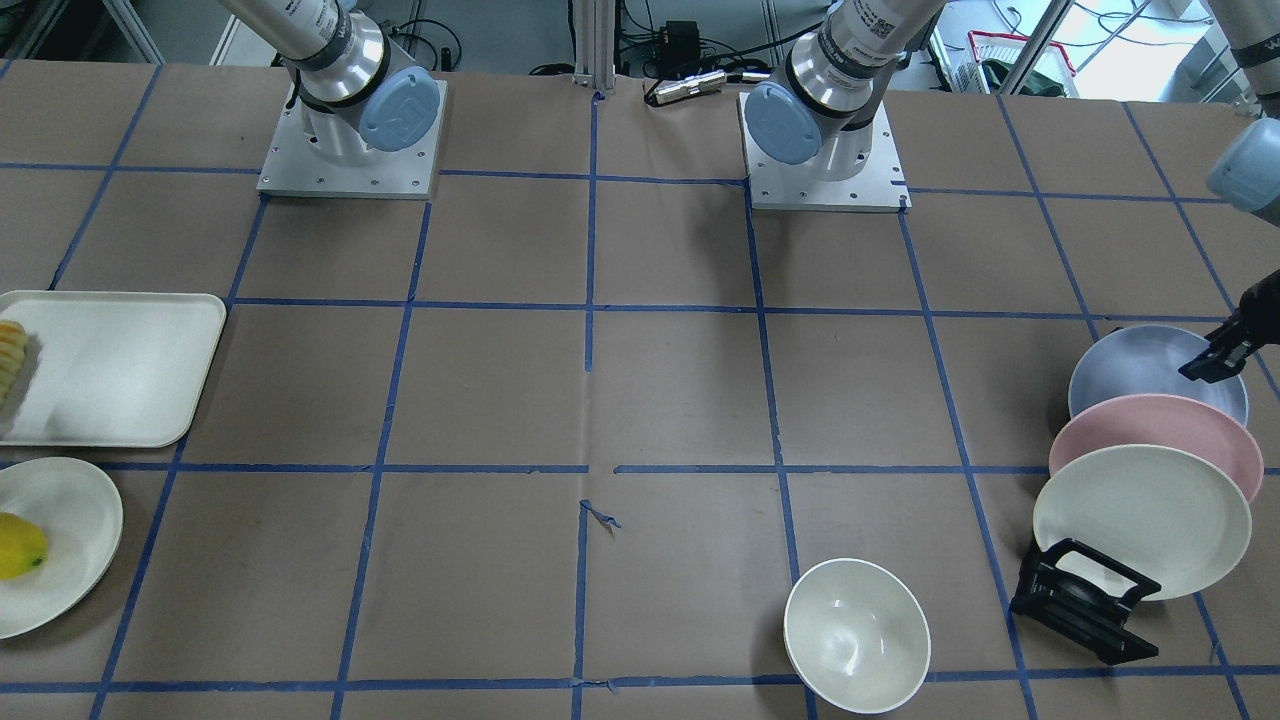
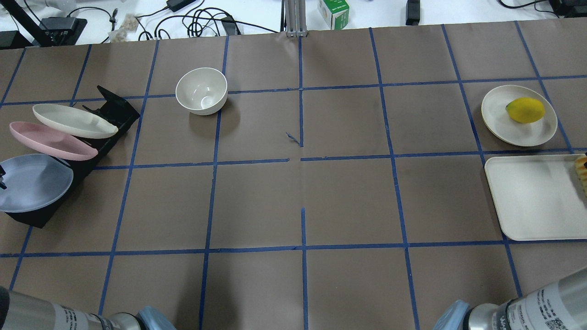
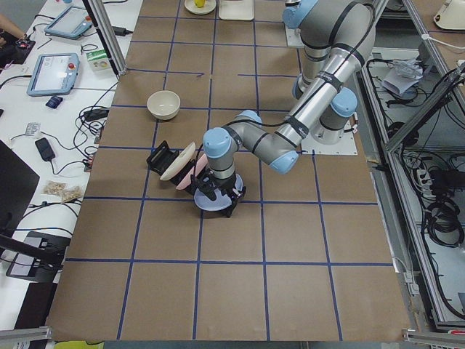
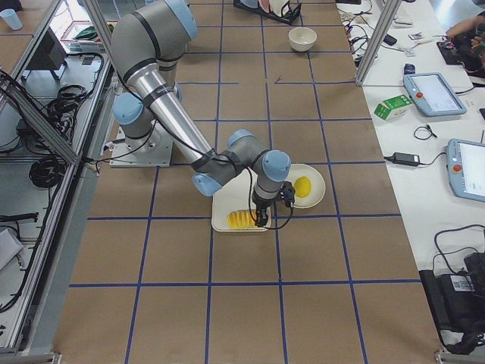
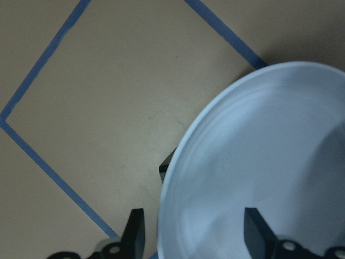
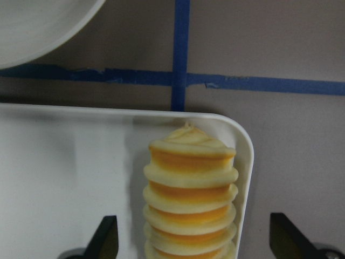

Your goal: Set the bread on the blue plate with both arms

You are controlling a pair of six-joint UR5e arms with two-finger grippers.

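Note:
The bread [image 6: 190, 199], a ribbed golden-yellow loaf, lies at the corner of a cream tray [image 6: 64, 178]. It also shows in the overhead view [image 2: 582, 168] at the right edge. My right gripper [image 6: 192, 218] is open above it, one finger on each side. The blue plate [image 2: 34, 183] stands tilted at the near end of a black rack [image 2: 114, 110]. My left gripper [image 5: 193, 216] is open with the rim of the blue plate [image 5: 259, 162] between its fingers. In the front-facing view the left gripper [image 1: 1215, 360] sits at the blue plate [image 1: 1140, 365].
A pink plate [image 2: 50, 140] and a cream plate [image 2: 73, 120] stand in the same rack behind the blue one. A white bowl [image 2: 202, 90] sits left of the table's middle, on the far side. A yellow fruit [image 2: 525, 110] lies on a cream plate [image 2: 497, 114] beyond the tray [image 2: 532, 197].

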